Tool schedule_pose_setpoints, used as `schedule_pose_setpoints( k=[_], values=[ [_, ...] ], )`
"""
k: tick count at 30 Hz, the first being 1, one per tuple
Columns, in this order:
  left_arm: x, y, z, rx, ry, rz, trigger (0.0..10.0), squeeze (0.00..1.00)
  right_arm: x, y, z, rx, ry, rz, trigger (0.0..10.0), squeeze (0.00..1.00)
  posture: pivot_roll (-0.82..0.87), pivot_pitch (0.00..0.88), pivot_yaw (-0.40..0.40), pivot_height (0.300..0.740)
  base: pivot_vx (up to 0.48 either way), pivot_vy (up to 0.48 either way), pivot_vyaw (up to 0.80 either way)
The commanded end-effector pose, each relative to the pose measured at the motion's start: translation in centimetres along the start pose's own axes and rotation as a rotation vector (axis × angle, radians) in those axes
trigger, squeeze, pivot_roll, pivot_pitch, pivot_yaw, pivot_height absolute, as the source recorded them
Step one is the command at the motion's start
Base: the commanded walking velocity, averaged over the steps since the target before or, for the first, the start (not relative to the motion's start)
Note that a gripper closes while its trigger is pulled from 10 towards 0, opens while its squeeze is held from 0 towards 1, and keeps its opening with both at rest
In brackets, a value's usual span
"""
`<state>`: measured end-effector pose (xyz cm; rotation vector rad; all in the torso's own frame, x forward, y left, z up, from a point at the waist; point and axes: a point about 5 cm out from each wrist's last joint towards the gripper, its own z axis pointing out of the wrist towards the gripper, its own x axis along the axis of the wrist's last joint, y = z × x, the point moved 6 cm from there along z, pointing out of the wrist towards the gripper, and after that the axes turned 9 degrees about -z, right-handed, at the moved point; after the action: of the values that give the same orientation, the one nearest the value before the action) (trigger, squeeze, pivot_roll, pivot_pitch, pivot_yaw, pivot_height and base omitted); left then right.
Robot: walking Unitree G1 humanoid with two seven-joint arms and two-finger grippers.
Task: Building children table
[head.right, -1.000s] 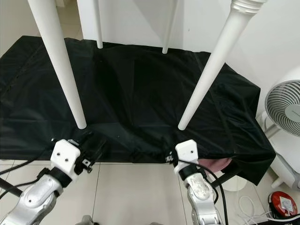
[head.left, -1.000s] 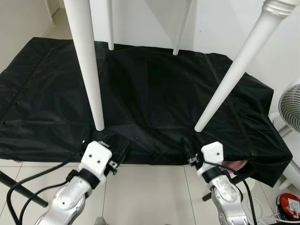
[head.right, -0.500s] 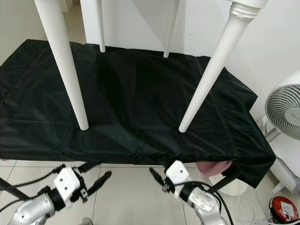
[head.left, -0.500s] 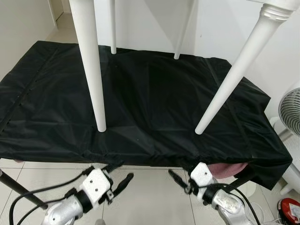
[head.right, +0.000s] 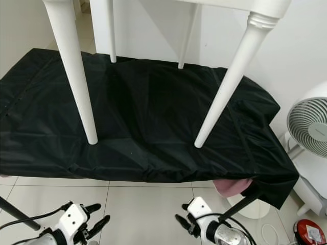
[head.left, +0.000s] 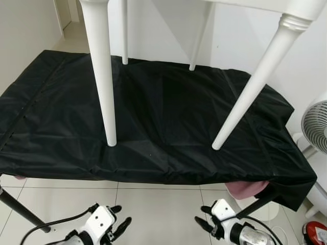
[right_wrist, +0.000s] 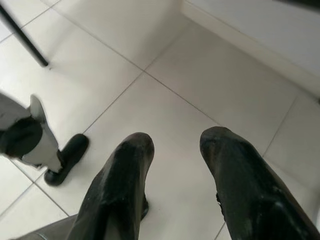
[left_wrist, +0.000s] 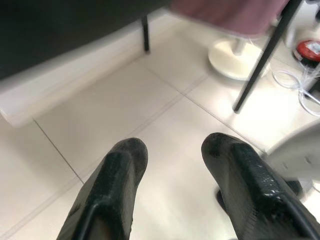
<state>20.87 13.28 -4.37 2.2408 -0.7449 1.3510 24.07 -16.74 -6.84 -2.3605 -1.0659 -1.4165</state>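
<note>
A white children's table stands upright on a black cover (head.left: 163, 112). Its front left leg (head.left: 102, 76) and front right leg (head.left: 250, 92) rest near the cover's front edge, and two thinner back legs (head.left: 124, 35) stand by the wall. The tabletop's edge (head.left: 286, 6) runs along the top. My left gripper (head.left: 120, 217) hangs well above the tiled floor, open and empty. My right gripper (head.left: 201, 215) is also well above the floor, open and empty. Both are well below and in front of the table legs. The wrist views look past the spread fingers (left_wrist: 120, 170) (right_wrist: 125, 165) at floor tiles.
A white fan (head.left: 316, 125) stands at the right, with its round base (left_wrist: 235, 57) on the floor. A pink cloth (head.left: 245, 188) pokes out under the cover's front right corner. A red object (head.left: 316, 232) lies at the bottom right. A black stand leg (head.left: 20, 209) crosses the floor at left.
Both grippers have dropped from the cover's front edge near the table's front legs but are still well above the floor. The head camera has tilted, showing more of the tabletop.
</note>
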Motion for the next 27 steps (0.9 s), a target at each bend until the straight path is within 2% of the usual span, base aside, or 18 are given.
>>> schedule_pose_setpoints(
  k=[1,2,3,5,6,7,8,9,11,12,13,14,16,20,21,27],
  values=[
    [-2.1,-0.5,0.4,0.069,-0.072,-0.061,10.0,0.0,-2.2,0.6,-0.3,-0.09,-0.102,0.089,10.0,0.0,0.02,0.0,-0.078,0.74,0.0,0.0,0.0],
    [-2.1,-0.5,0.4,0.069,-0.072,-0.061,10.0,0.0,-2.2,0.6,-0.3,-0.09,-0.102,0.089,10.0,0.0,0.02,0.0,-0.078,0.74,0.0,0.0,0.0],
    [-3.7,-0.7,0.8,0.112,-0.13,-0.111,10.0,0.0,-3.4,0.7,-0.4,-0.139,-0.158,0.155,10.0,0.0,0.02,0.0,-0.08,0.74,0.0,0.0,0.0],
    [-3.7,-0.7,0.8,0.112,-0.13,-0.111,10.0,0.0,-3.4,0.7,-0.4,-0.139,-0.158,0.155,10.0,0.0,0.02,0.0,-0.08,0.74,0.0,0.0,0.0],
    [-5.0,-1.0,1.1,0.16,-0.18,-0.148,10.0,0.0,-4.6,0.8,-0.6,-0.19,-0.217,0.208,10.0,0.0,0.01,0.0,-0.077,0.74,0.0,0.0,0.0],
    [-5.9,-1.3,1.2,0.205,-0.21,-0.204,10.0,0.0,-5.8,0.7,-1.0,-0.238,-0.273,0.256,10.0,0.31,0.01,0.0,-0.076,0.74,0.0,0.0,0.0],
    [-5.9,-1.3,1.2,0.205,-0.21,-0.204,10.0,0.0,-5.8,0.7,-1.0,-0.238,-0.273,0.256,10.0,0.31,0.01,0.0,-0.076,0.74,0.0,0.0,0.0],
    [-6.5,-1.9,1.2,0.256,-0.233,-0.238,10.0,0.0,-6.6,0.6,-1.3,-0.269,-0.309,0.299,10.0,0.4,0.01,0.0,-0.076,0.74,0.0,0.0,0.0],
    [-6.5,-1.9,1.2,0.256,-0.233,-0.238,10.0,0.0,-6.6,0.6,-1.3,-0.269,-0.309,0.299,10.0,0.4,0.01,0.0,-0.076,0.74,0.0,0.0,0.0],
    [-6.9,-2.5,1.2,0.301,-0.249,-0.283,10.0,0.0,-7.1,0.6,-1.5,-0.293,-0.332,0.331,10.0,0.85,0.01,0.0,-0.076,0.74,0.0,0.0,0.0],
    [-6.9,-2.5,1.2,0.301,-0.249,-0.283,10.0,0.0,-7.1,0.6,-1.5,-0.293,-0.332,0.331,10.0,0.85,0.01,0.0,-0.076,0.74,0.0,0.0,0.0],
    [-7.5,-3.0,1.1,0.345,-0.274,-0.32,10.0,0.0,-7.4,0.4,-1.6,-0.309,-0.346,0.36,10.0,1.0,0.01,0.0,-0.073,0.74,0.0,0.0,0.0],
    [-9.0,-4.0,0.2,0.434,-0.344,-0.379,10.0,0.0,-7.8,0.1,-1.6,-0.327,-0.37,0.39,10.0,1.0,0.0,0.0,-0.068,0.74,0.0,0.0,0.0],
    [-10.0,-4.4,-0.5,0.48,-0.394,-0.408,10.0,0.03,-7.8,-0.1,-1.4,-0.342,-0.38,0.411,10.0,1.0,-0.01,0.0,-0.065,0.74,0.0,0.0,0.0],
    [-10.3,-4.4,-0.7,0.487,-0.411,-0.406,10.0,1.0,-7.8,-0.1,-1.3,-0.349,-0.381,0.419,10.0,1.0,-0.01,0.0,-0.058,0.74,0.0,0.0,0.0],
    [-10.7,-4.2,-0.6,0.495,-0.452,-0.392,10.0,1.0,-7.5,-0.4,-0.8,-0.363,-0.386,0.438,10.0,1.0,-0.02,0.0,-0.034,0.74,0.0,0.0,0.0]
  ],
)
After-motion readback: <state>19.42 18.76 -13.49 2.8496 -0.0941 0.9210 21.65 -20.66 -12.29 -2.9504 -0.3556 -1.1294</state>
